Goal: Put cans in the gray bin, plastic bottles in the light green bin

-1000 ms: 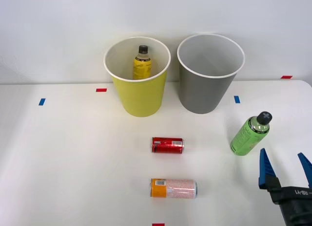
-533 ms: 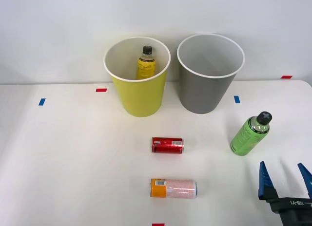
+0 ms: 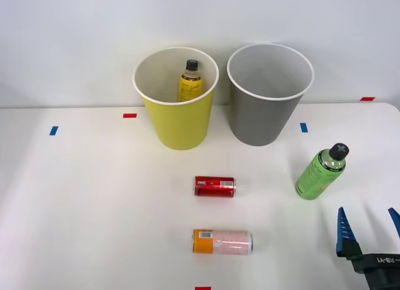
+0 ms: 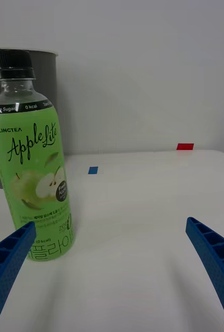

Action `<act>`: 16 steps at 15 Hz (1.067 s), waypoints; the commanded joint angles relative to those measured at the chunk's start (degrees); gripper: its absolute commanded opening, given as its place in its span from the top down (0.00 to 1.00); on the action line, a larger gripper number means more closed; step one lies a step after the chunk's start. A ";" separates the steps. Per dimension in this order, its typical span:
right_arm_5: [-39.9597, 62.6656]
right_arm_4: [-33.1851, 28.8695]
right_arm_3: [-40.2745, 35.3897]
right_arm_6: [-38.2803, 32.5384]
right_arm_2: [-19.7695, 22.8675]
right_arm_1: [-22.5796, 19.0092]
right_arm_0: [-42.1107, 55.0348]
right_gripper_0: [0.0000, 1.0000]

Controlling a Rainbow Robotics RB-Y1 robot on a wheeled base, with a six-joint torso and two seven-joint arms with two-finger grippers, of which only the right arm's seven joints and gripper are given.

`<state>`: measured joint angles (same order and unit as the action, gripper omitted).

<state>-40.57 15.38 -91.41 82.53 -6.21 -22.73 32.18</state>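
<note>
The ribbed blue gripper hung wide open and empty near the upright green plastic bottle on the smooth white bench, before the tapered gray bin.

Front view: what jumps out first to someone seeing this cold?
The two big bins at the back of the table: the light green bin with a yellow-labelled bottle standing inside, and the gray bin to its right. Then the bright green bottle upright near the right edge, just ahead of the open blue gripper. Two cans lie on their sides mid-table, the red can behind the orange-and-pink can.
</note>
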 commanded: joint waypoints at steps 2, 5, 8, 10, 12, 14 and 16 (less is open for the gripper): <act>0.49 -9.14 0.00 -9.41 1.12 -0.29 -0.10 0.00; 0.23 -18.72 0.00 -18.64 2.79 -0.21 0.26 0.00; -1.18 -27.86 0.00 -25.84 4.63 1.02 1.40 0.00; -2.67 -35.33 0.00 -30.33 7.88 4.54 1.93 0.00; -4.17 -40.87 0.00 -33.49 11.14 7.62 2.36 0.00; -5.48 -44.74 0.00 -36.13 13.77 8.93 3.16 0.00; -6.01 -44.74 0.00 -36.04 14.21 8.85 4.30 0.00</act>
<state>-46.16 -29.34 -91.41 46.56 7.78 -13.93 35.89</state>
